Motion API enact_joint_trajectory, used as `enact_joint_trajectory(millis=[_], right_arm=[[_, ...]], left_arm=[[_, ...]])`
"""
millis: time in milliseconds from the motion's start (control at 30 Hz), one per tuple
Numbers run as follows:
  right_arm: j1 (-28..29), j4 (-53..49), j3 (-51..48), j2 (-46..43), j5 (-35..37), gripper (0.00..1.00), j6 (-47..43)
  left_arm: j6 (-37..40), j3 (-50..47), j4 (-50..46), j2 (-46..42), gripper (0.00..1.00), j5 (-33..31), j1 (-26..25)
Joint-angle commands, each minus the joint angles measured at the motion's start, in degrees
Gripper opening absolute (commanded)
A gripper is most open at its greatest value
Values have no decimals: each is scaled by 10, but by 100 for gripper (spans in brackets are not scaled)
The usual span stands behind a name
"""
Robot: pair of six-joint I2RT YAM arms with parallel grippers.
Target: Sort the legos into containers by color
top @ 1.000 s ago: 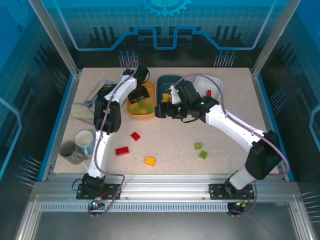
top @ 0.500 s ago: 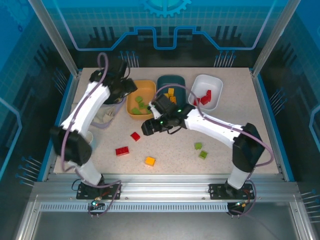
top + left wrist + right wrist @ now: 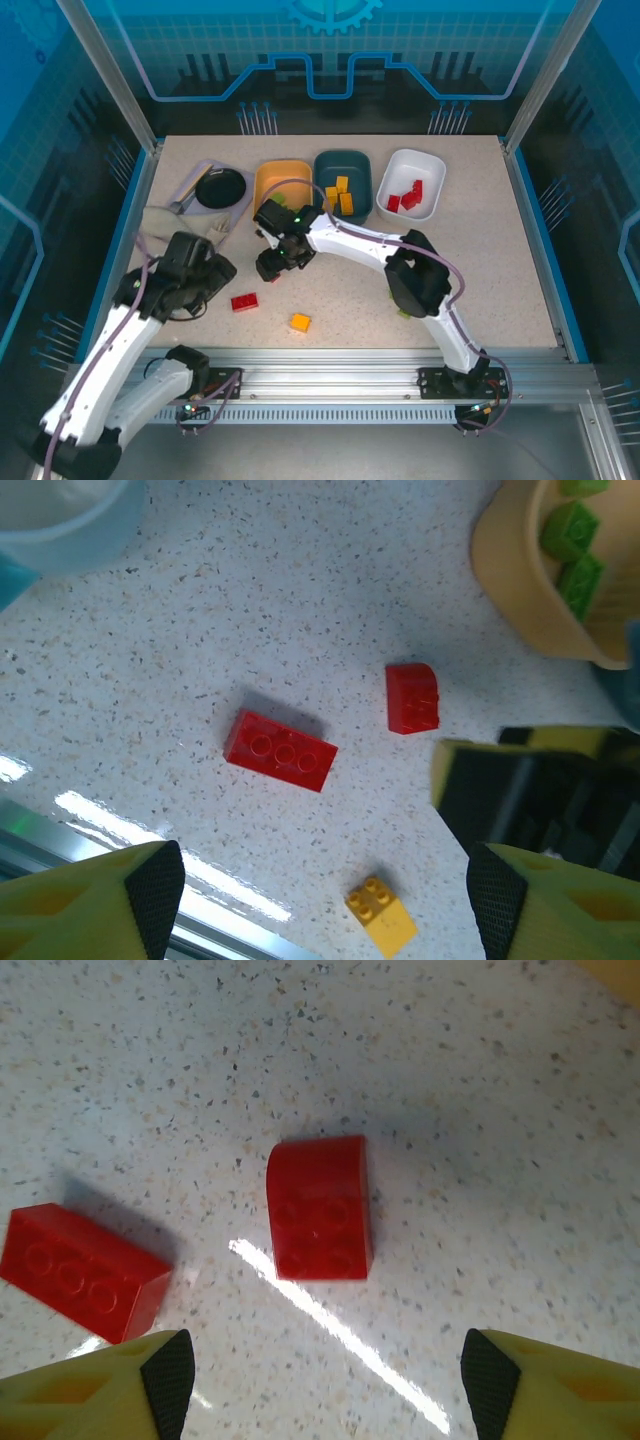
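- The right tool [image 3: 327, 1375] hangs with its fingers spread wide and grips nothing.
- The curved red brick [image 3: 320, 1222] lies on the tabletop [image 3: 480, 1090] just on the near side of the orange tub [image 3: 272, 185]. Its long axis runs across the line between the fingers.
- The long red brick [image 3: 280, 752] lies farther from that tub, studs down, slanting across the left wrist view.
- The left tool [image 3: 320, 885] is open and empty, with that brick ahead of its fingers.

Prob. lab: alu-frame cell [image 3: 330, 372]
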Motion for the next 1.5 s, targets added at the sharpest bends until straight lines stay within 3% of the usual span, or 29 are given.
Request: enact_joint_trajectory(millis=[0,400,967,1067,1233,1467], right_arm=[[14,-53,61,44,3,73,-31],[32,-115,156,147,55,66,-26],[38,-172,241,200,137,34,-34],[34,-163,230,177,141,29,-29],[17,-136,191,79,148,29,-15],[-73,-110,78,-76,134,28,24]], left_arm=[[-28,-25,-22,-32,79,11,-4],[-15,-12,-28,-32,79,20,-4],[-6,-13,-11,-25,78,28,-4],[3,-11,1,-23,78,34,-4],[55,8,59,5,77,72,-15],[92,71,166,114,77,80,-100]])
